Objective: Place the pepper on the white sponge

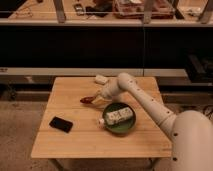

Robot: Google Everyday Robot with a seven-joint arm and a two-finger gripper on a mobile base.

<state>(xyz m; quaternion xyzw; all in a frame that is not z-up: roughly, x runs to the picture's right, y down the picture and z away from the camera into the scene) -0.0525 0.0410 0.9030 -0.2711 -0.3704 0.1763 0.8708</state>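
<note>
1. The pepper (86,100) is held just above the wooden bench (75,145), a little left of the middle and in the half farther from the camera
2. Its long axis runs nearly left to right across the view, close to parallel with the bench's front edge, and the left end sits slightly lower in the picture than the right
3. The free, dark red end points toward the bench's left edge; the right end disappears under the gripper, and I cannot tell which end is the tapered one
4. The gripper (95,101) is a little above the bench on the pepper's right end, clenched on the pepper, which is clear of the wood
5. The arm (145,102) reaches in from the lower right of the view, bends at a rounded joint above the bench's far right part, then slopes down and left to the gripper
6. The white sponge (101,79) sits near the far edge of the bench, beyond the pepper and a little to its right, apart from it, with its longer side also running roughly left to right
7. A green bowl (121,131) stands just right of the gripper toward the front, with a white labelled bottle (118,116) lying on its side across it
8. A flat black phone (61,124) lies toward the front left, well apart from the pepper, angled across the grain
</note>
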